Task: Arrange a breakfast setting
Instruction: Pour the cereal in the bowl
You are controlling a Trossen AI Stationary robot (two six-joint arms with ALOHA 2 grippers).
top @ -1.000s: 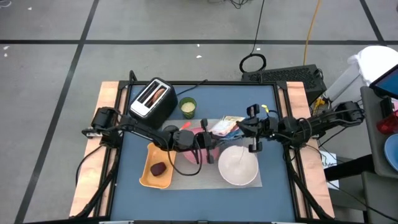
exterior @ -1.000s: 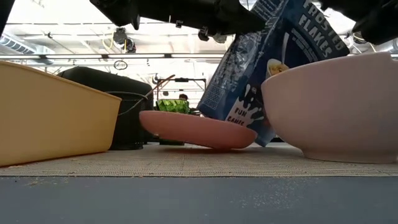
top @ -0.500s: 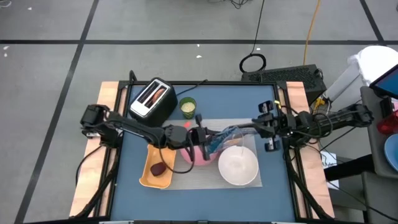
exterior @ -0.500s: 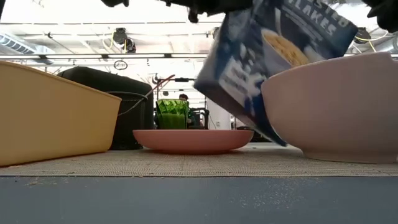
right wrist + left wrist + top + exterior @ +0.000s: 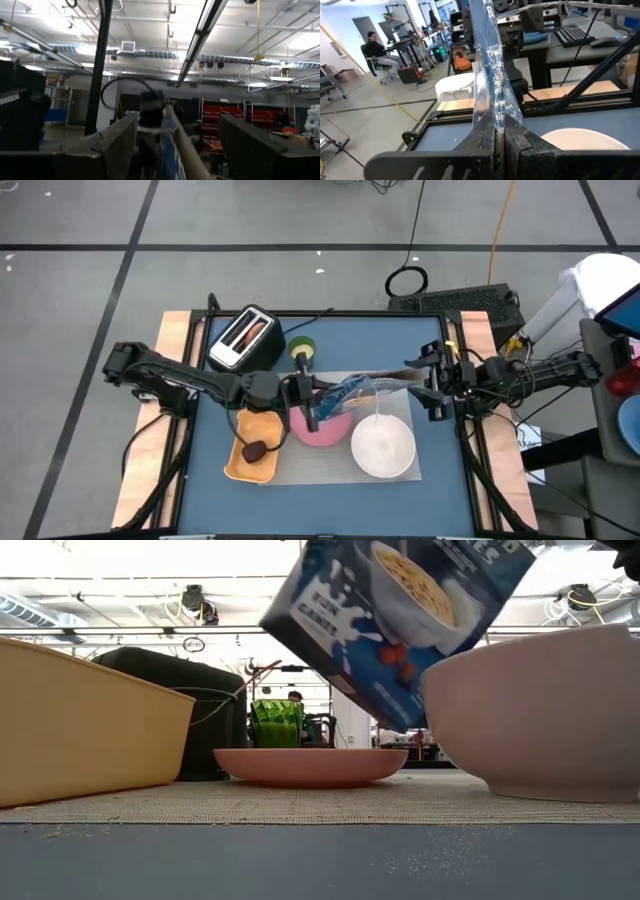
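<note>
While the left gripper (image 5: 499,135) is pinching the blue cereal bag (image 5: 400,620) shut-fingered, tilted above the pink plate (image 5: 322,428) and white bowl (image 5: 382,447) on the grey mat (image 5: 335,465), the right gripper (image 5: 425,390) is standing at the mat's right, fingers spread beside the bag's edge.

A blue surface (image 5: 430,470) carries a grey mat (image 5: 330,465) across the middle. Directly on the surface sit a toaster (image 5: 243,340) and a small green cup (image 5: 301,350), with a yellow tray (image 5: 238,465) resting partly on the mat's left end.
</note>
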